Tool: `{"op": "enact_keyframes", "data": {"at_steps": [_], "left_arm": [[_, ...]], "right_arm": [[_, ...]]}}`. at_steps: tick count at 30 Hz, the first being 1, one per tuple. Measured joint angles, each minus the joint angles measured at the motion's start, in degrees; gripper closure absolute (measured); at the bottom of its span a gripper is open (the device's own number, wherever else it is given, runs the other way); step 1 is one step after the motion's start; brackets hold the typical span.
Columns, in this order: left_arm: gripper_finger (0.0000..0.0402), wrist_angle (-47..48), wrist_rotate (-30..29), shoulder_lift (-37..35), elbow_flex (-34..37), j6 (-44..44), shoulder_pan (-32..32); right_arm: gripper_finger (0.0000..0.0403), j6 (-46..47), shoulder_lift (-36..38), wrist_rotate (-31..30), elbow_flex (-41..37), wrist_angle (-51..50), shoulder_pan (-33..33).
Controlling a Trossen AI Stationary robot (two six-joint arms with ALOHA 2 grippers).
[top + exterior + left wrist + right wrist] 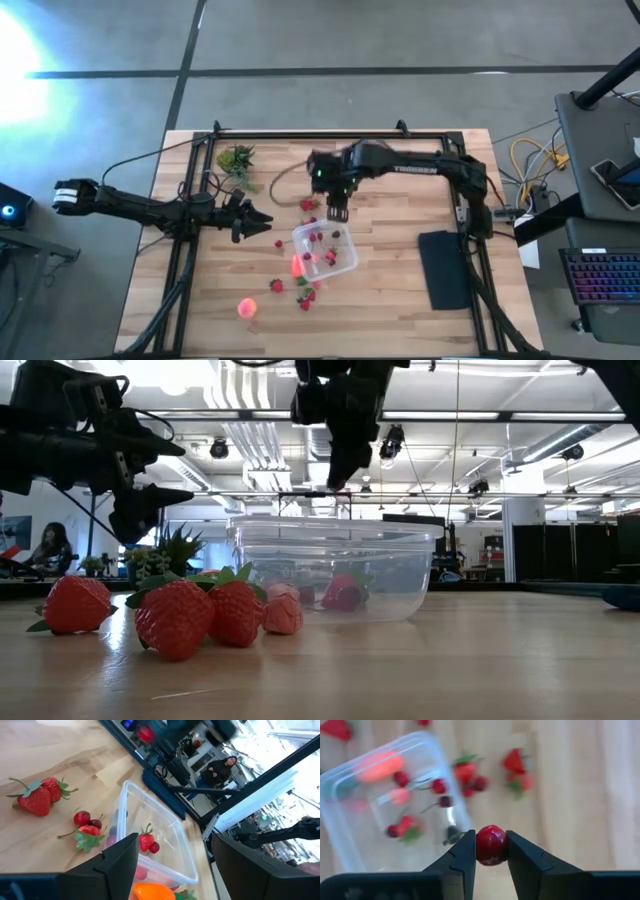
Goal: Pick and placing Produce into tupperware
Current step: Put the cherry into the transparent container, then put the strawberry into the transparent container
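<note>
The clear square tupperware [326, 250] sits mid-table with a few red berries inside and an orange piece against its left side. My right gripper [338, 211] hovers above its far edge, shut on a small round red fruit [492, 845]. In the low view the right gripper [340, 470] hangs well over the tupperware [335, 570]. My left gripper [262, 220] is open, well above the table just left of the tupperware. Strawberries lie loose near the tupperware's near-left corner [305, 295] and beyond its far edge [308, 204]. The round orange-pink fruit [246, 308] rests near the table's near edge. My right gripper pinches the small round red fruit [492, 845] between its two fingertips, one finger on each side of it. The fingers point down from above. The fruit is lifted clear, over the table beside the tupperware [395, 805].
A green leafy clump [237, 160] lies at the far left of the table. A flat black pad [445, 268] lies to the right. A black frame rail [330, 135] runs along the table's far edge. People show in the room beyond the table.
</note>
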State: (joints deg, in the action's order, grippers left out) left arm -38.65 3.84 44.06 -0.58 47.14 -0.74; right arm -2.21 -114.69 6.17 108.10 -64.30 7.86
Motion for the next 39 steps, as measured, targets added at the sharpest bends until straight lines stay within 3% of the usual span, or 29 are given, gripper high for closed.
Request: {"op": "enact_keyframes", "data": {"at_steps": [8,14,25,31,39], "left_arm": [[0.0164,-0.2,0.0,0.6,-0.1,-1.0,0.0],[0.0164,-0.3,0.3,0.3,-0.2,-1.0,0.0],[0.0164,-0.3,0.4,0.5,-0.1,-1.0,0.0],[0.0164,-0.3,0.4,0.6,-0.1,-1.0,0.0],[0.0164,-0.3,0.5,0.5,-0.2,-0.9,0.0]], "right_arm": [[0.0296,3.4,-2.3,0.5,-5.7,5.0,-7.0],[0.0267,3.9,-3.5,-2.9,-6.9,6.3,-9.8],[0.0162,14.0,-2.7,-10.8,-1.2,5.0,-6.3],[0.0159,10.2,-9.1,-7.8,4.2,5.0,-0.7],[0.0167,4.9,-18.2,-7.7,10.7,3.1,-0.2]]}}
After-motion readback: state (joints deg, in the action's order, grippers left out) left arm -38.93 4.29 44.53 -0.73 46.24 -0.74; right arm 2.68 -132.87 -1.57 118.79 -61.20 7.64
